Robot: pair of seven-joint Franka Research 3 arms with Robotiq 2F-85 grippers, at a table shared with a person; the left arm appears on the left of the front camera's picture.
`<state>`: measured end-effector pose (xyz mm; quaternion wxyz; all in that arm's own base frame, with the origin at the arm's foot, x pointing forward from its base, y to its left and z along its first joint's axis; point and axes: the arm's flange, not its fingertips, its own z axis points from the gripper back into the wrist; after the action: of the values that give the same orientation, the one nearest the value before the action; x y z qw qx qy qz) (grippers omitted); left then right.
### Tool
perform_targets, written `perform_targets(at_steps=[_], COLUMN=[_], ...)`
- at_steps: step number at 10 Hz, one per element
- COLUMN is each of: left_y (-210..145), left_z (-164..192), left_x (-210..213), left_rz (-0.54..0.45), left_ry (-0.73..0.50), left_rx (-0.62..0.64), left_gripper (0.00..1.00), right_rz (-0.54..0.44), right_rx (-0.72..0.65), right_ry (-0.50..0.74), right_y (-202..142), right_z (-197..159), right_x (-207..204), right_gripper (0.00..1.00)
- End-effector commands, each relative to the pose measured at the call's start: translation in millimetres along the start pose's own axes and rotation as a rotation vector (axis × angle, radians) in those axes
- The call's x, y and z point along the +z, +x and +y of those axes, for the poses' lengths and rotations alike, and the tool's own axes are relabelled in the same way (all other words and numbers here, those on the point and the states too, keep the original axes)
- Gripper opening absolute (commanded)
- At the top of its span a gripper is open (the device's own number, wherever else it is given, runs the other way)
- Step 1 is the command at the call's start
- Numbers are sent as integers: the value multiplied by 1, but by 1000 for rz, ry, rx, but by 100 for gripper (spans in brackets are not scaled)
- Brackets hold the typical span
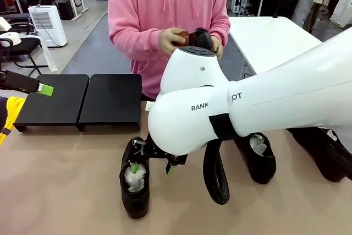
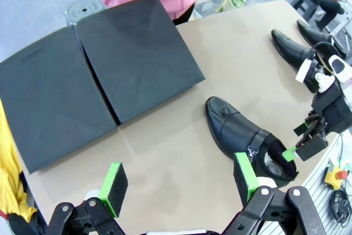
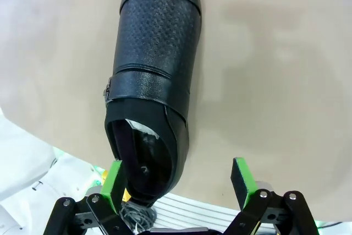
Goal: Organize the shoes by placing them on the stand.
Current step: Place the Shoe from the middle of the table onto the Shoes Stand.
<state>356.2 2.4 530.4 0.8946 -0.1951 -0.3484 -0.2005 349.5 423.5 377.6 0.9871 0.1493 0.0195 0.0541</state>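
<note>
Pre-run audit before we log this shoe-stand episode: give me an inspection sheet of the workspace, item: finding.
Surface: tan table, no spills seen.
Job's things: stand bare; three shoes on table: near shoe, middle shoe, right shoe.
Clutter: yellow item at left edge; reddish-brown brush held by person.
End effectors: left end effector open, over table beside stand; right end effector open at near shoe's heel.
Cables: black cable loop hanging from right arm.
Surroundings: person across table; white desk behind.
</note>
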Motion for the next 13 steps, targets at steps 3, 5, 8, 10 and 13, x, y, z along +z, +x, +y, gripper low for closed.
perform_targets(at_steps=[3,5,8,10,13], left_y=[-1,0,-4,-8,-13], left_z=[2,0,-103,-157,-216], left_x=[1,0,-28,-29,-25], left_rz=[0,0,17,142,352], left_ry=[-4,0,-22,6,-7], left_rx=[-12,0,-110,-81,-11], left_gripper=[100,100,100,100,100], right_rz=[-12,0,-99,-199,-285], right_rx=[-19,-1,-241,-371,-522], right_ry=[11,1,23,3,-32], right_y=[1,0,-10,-16,-22], right_z=[5,1,-55,-88,-131], right_x=[1,0,60,97,131], right_gripper=[100,100,100,100,100])
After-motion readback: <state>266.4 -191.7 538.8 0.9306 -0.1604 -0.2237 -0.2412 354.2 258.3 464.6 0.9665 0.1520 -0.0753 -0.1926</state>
